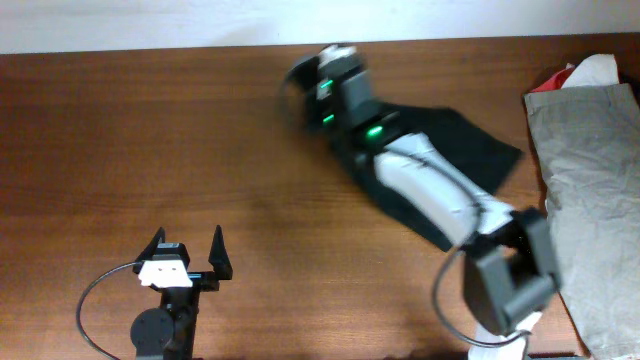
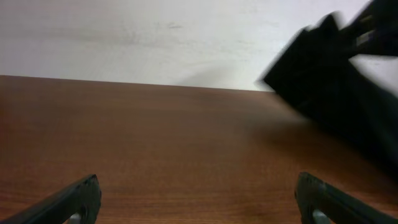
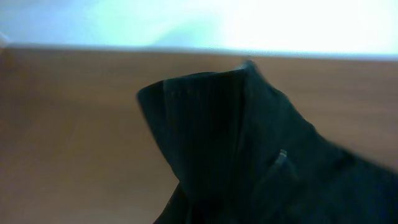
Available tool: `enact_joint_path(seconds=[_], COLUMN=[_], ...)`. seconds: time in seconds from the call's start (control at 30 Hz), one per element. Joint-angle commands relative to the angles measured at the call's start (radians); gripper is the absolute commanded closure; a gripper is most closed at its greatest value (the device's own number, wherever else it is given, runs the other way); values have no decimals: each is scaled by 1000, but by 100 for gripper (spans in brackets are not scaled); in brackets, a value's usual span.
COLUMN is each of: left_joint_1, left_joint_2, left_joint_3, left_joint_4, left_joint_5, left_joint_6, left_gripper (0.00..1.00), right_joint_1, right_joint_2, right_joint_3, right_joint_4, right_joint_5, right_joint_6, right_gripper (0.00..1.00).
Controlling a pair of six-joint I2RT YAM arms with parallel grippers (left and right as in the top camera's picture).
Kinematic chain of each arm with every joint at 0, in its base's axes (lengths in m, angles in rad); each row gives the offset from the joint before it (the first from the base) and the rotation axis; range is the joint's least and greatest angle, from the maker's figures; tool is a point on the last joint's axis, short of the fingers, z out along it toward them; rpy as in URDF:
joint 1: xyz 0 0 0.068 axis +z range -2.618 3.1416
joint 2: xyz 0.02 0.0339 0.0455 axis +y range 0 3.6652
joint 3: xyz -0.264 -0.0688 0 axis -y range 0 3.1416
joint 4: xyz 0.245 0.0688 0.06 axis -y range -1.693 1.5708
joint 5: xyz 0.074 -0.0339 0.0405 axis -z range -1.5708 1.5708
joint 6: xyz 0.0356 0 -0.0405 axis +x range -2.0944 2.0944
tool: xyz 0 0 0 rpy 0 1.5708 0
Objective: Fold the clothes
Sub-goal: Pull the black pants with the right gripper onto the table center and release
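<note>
A black garment [image 1: 485,150] lies on the wooden table [image 1: 150,150] right of centre, partly under my right arm. My right gripper [image 1: 322,72] is at the garment's far left end and looks blurred with motion. In the right wrist view the black garment [image 3: 249,143] rises in a raised fold right in front of the camera and hides the fingers; the gripper appears shut on it. My left gripper [image 1: 187,252] is open and empty near the front left edge. In the left wrist view its fingers [image 2: 199,202] are spread over bare wood.
A khaki garment [image 1: 590,180] lies along the right edge of the table, with a red and white cloth [image 1: 580,72] behind it. A blurred dark shape [image 2: 348,93] shows at the right of the left wrist view. A pale wall runs behind the table.
</note>
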Motion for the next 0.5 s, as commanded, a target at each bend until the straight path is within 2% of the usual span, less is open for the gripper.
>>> enact_joint_path(seconds=[0.0,0.1,0.13,0.17,0.27,0.3,0.33,0.4,0.47], left_joint_1=[-3,-3,-3,-3,-3,-3,-3,-3,-3], left_joint_2=[-5,-5,-5,-5,-5,-5,-5,-5,-5], left_joint_3=[-6,-6,-6,-6,-6,-6,-6,-6,-6], left_joint_4=[-1,-1,-1,-1,-1,-1,-1,-1,-1], left_joint_5=[4,4,4,4,4,4,4,4,4], left_joint_6=[16,16,16,16,16,16,16,16,16], left_gripper=[1,1,1,1,1,1,1,1,1], right_joint_1=[162,277,298,317,332,332,328,317,288], right_joint_2=[84,103,102,102,102,102,102,99,73], right_joint_3=[24,24,24,24,24,24,24,31,64], right_joint_4=[31,36,44,60,77,76,76,72,24], right_joint_5=[-25,-26,-26,-26,-70,-79,-72,-66,-32], right_joint_6=[83,118,124,127,127,124,103,64,40], right_gripper=[96,96,96,89,89,76,41,35,33])
